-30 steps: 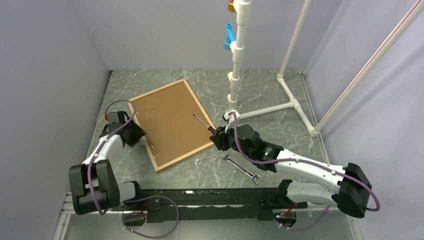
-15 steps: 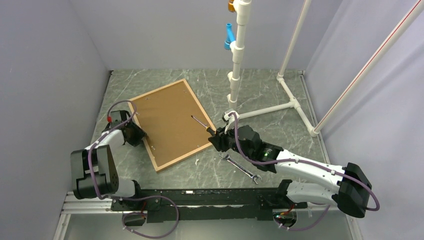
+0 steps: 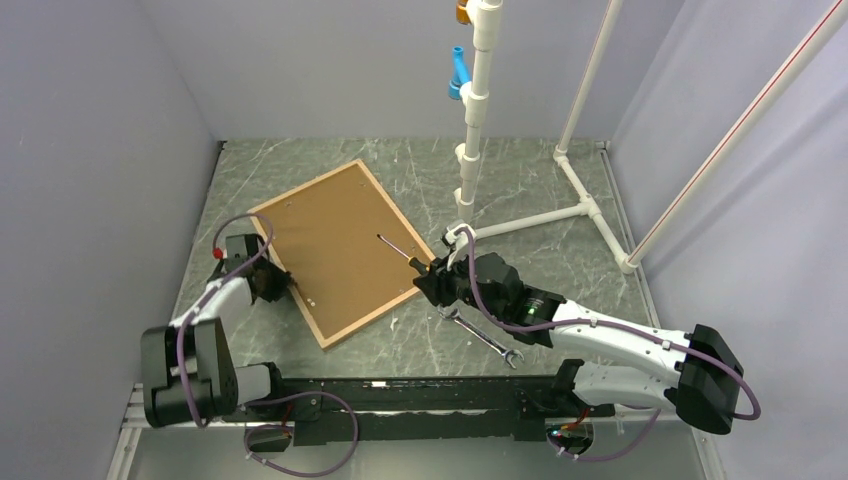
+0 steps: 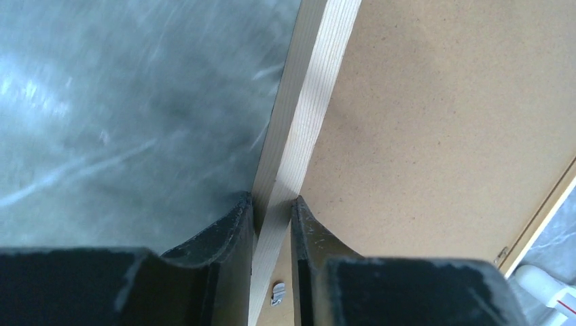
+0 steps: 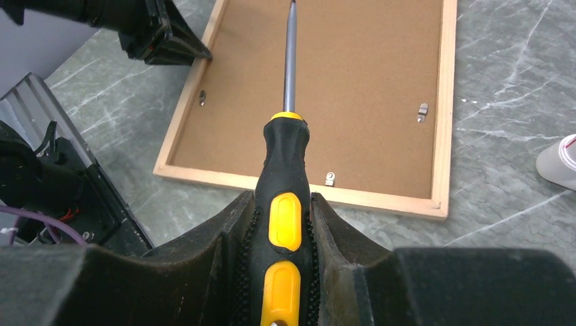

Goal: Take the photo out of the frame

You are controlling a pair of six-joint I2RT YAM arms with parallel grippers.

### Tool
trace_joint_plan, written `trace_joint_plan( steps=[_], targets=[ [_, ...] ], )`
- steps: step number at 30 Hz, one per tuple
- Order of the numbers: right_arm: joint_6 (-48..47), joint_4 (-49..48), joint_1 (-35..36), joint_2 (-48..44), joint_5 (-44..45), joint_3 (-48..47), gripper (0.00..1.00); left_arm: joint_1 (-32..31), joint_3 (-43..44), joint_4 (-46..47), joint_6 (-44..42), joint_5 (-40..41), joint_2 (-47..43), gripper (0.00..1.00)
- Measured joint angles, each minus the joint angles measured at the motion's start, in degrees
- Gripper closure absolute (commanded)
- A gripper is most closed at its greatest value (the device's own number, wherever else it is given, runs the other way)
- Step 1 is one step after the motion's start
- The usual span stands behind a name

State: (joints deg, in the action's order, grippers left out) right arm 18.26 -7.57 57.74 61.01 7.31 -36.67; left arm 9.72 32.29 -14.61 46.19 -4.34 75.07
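Note:
The frame [image 3: 380,306] of thin light wood lies face down on the table, with the plain brown backing board [image 3: 335,240] on top. The photo is hidden under the board. My left gripper [image 3: 276,284] is shut on the frame's left strip [image 4: 309,115], one finger on each side of it [image 4: 273,204]. My right gripper [image 3: 437,276] is shut on a black-and-yellow screwdriver [image 5: 285,170]. Its shaft [image 3: 395,248] points over the board near the frame's right corner. Small metal clips [image 5: 423,110] sit along the inner edge of the frame [image 5: 445,102].
A metal wrench [image 3: 480,335] lies on the table just in front of the right arm. A white PVC pipe stand [image 3: 470,150] with a blue fitting [image 3: 458,72] rises behind the frame's right corner. Grey walls close in the left, back and right.
The left gripper has slid nearer along the frame's left strip, and the frame has turned slightly. The right gripper has carried the screwdriver a little left, further over the board.

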Motion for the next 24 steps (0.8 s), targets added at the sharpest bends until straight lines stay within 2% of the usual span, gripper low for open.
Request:
trace_joint_plan(
  steps=[1, 3, 5, 7, 9, 14, 16, 19, 24],
  targets=[
    [0.0, -0.1, 0.1, 0.0, 0.0, 0.0, 1.00, -0.1, -2.1, 0.3, 1.7, 0.1, -2.5, 0.99],
    [0.0, -0.2, 0.3, 0.0, 0.0, 0.0, 1.00, -0.3, -5.3, 0.1, 4.1, 0.5, -6.9, 0.90],
    [0.0, -0.3, 0.5, 0.0, 0.0, 0.0, 1.00, -0.5, -7.8, -0.7, 5.6, 1.1, -10.8, 0.71],
    [0.0, -0.3, 0.7, 0.0, 0.0, 0.0, 1.00, -0.6, -9.0, -3.7, 5.8, 1.9, -14.5, 0.56],
    [0.0, -0.3, 0.8, 0.0, 0.0, 0.0, 1.00, -0.8, -9.3, -7.5, 5.1, 2.4, -17.9, 0.47],
    [0.0, -0.3, 1.4, 0.0, 0.3, 0.0, 1.00, -1.7, -8.9, -12.4, -0.6, 2.3, -29.9, 0.38],
    [0.0, -0.3, 1.5, 0.0, 1.1, 0.0, 1.00, -2.4, -8.8, -12.7, -3.8, -0.1, -34.9, 0.36],
    [0.2, -0.3, 1.6, 0.0, 3.0, 0.0, 1.00, -4.7, -8.8, -11.4, -6.9, -4.9, -37.6, 0.35],
    [0.7, -0.2, 1.7, -0.3, 5.9, 0.4, 1.00, -18.3, -6.6, -10.1, -11.3, -6.8, -32.8, 0.32]
  ],
)
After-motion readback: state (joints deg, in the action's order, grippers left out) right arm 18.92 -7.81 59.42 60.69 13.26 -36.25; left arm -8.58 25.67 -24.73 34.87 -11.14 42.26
